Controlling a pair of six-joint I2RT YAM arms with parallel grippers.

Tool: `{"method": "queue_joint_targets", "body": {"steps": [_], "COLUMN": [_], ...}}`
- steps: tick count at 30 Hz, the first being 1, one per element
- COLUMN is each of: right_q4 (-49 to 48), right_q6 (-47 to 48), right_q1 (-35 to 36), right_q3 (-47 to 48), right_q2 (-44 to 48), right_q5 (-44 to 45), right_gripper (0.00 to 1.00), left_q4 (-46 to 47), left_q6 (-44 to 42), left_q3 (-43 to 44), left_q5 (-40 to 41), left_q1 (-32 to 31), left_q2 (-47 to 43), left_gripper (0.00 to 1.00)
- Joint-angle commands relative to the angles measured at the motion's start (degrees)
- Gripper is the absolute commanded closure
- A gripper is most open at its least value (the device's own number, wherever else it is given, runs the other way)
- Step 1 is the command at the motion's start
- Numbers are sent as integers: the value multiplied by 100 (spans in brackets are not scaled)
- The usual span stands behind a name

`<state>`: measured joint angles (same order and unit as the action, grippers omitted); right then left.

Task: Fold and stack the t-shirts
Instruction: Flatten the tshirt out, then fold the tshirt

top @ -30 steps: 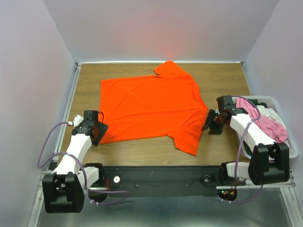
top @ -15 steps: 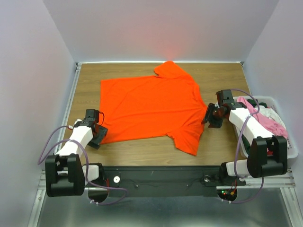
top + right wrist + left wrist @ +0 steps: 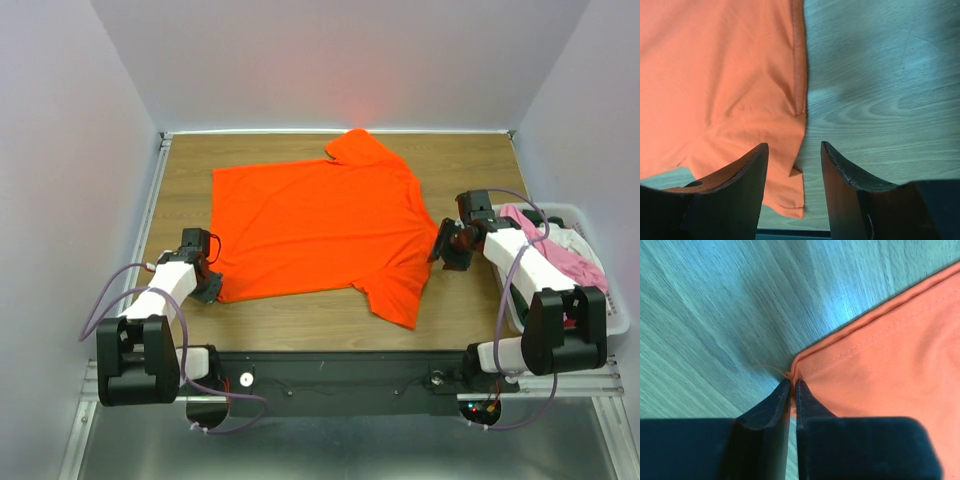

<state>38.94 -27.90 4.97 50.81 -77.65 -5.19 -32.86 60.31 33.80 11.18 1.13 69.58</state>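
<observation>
A bright orange t-shirt (image 3: 315, 225) lies spread flat on the wooden table, collar toward the right. My left gripper (image 3: 211, 289) sits low at its near-left hem corner. In the left wrist view the gripper (image 3: 792, 384) is shut, with the stitched corner of the shirt (image 3: 890, 355) pinched at the fingertips. My right gripper (image 3: 441, 250) is at the shirt's right edge by the sleeve. The right wrist view shows that gripper (image 3: 792, 147) open, its fingers straddling the orange hem edge (image 3: 799, 75) without touching it.
A white plastic bin (image 3: 618, 305) stands off the table's right edge, holding a pink shirt (image 3: 565, 262) and some white cloth (image 3: 577, 238). Bare wood (image 3: 300, 320) runs along the near edge in front of the orange shirt. Grey walls enclose the table.
My left gripper slid to the shirt's near-left corner and shut on it. The right gripper shifted slightly backward along the shirt's right edge and stayed open.
</observation>
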Motion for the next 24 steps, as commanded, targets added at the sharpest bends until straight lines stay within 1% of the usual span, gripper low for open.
{"method": "queue_joint_targets", "body": {"steps": [1,3,4,5,9,13,20,24], "right_q4": [-158,-158,-176,-202,-395,-825,-1178,-1336], "right_q6": [-31,-57,-101,-110,-198,-365,-374,-435], "right_q1": [48,39,39,39,39,48,48,48], "right_q3": [-123,-211,-299,-299,-527,-677,-625,-616], "right_q2": [74,74,83,83,-22,-163,-400,-576], "right_q5": [203,141,115,106,1,-236,-263,-333], "right_gripper": [48,48,49,49,53,55,56,59], "left_q4": [-133,-142,-133,-133,-115,-106,-80,-106], "left_q6": [-63,-99,-125,-125,-195,-248,-310,-327], "left_q3": [65,56,56,48,48,30,39,56], "left_q5": [51,42,42,33,16,7,16,25], "left_q1": [10,10,10,19,10,10,19,10], "left_q2": [-190,-243,-296,-322,-410,-454,-533,-560], "left_gripper": [89,93,98,100,100,100,100,100]}}
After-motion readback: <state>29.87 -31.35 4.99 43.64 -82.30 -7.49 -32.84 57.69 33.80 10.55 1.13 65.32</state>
